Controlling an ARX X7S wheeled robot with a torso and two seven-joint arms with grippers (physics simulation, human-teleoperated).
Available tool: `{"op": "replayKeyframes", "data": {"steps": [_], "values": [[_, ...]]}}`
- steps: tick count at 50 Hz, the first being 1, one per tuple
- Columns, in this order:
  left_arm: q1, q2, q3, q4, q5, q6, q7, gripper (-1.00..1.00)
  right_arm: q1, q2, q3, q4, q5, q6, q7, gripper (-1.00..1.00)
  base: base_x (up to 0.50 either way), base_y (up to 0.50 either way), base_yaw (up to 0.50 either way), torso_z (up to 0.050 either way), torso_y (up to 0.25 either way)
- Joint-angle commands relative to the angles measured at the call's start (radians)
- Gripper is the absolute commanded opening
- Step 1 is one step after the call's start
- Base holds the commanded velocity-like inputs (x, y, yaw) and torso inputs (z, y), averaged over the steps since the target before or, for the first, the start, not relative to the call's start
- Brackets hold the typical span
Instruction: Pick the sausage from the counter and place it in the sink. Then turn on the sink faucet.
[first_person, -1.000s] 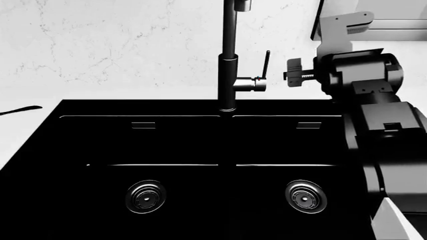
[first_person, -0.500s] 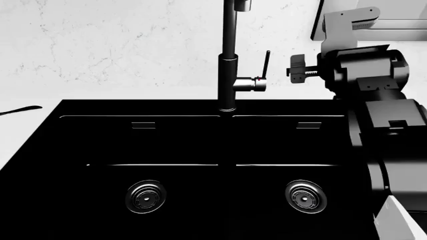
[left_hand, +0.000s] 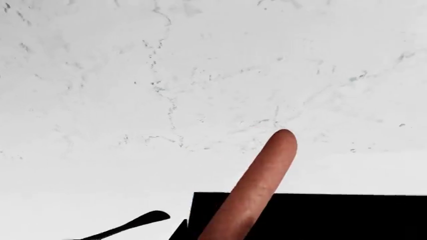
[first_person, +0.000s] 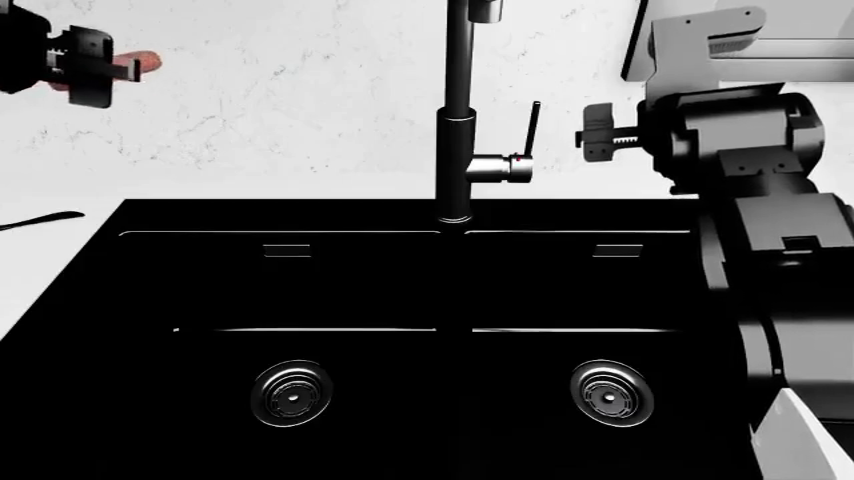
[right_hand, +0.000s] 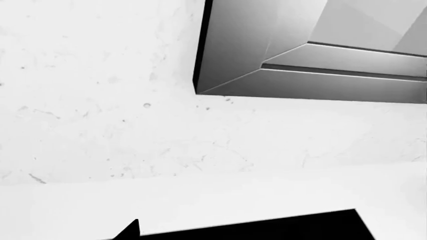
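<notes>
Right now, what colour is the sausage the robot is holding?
Pinkish-orange, a bit reddish-brown. The sausage shows best in the left wrist view.

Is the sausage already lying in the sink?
No, the sausage is held by the left gripper up at the head view's top left, above the counter beside the sink.

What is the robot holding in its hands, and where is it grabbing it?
The left gripper holds the small pinkish-orange sausage by one end; the other end sticks out free. The right gripper, near the faucet's thin upright lever, holds nothing.
</notes>
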Motion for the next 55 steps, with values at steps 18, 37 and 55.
{"op": "replayKeyframes", "data": {"steps": [18, 37, 55], "values": [[0.336, 0.002, 0.22, 0.684, -0.025, -0.255, 0.139, -1.0, -0.007, -0.016, 0.024, 0.0, -0.017, -0.001, -0.033, 1.0, 0.0, 0.0, 0.0, 0.0, 0.0], [0.318, 0.025, 0.465, 0.745, -0.018, -0.253, 0.165, -1.0, -0.013, -0.014, 0.023, 0.0, -0.017, -0.002, -0.032, 1.0, 0.0, 0.0, 0.0, 0.0, 0.0], [0.436, 0.11, 0.636, 0.642, 0.013, -0.154, 0.117, -1.0, -0.019, -0.012, 0.025, 0.0, -0.016, -0.005, -0.032, 1.0, 0.0, 0.0, 0.0, 0.0, 0.0]]}}
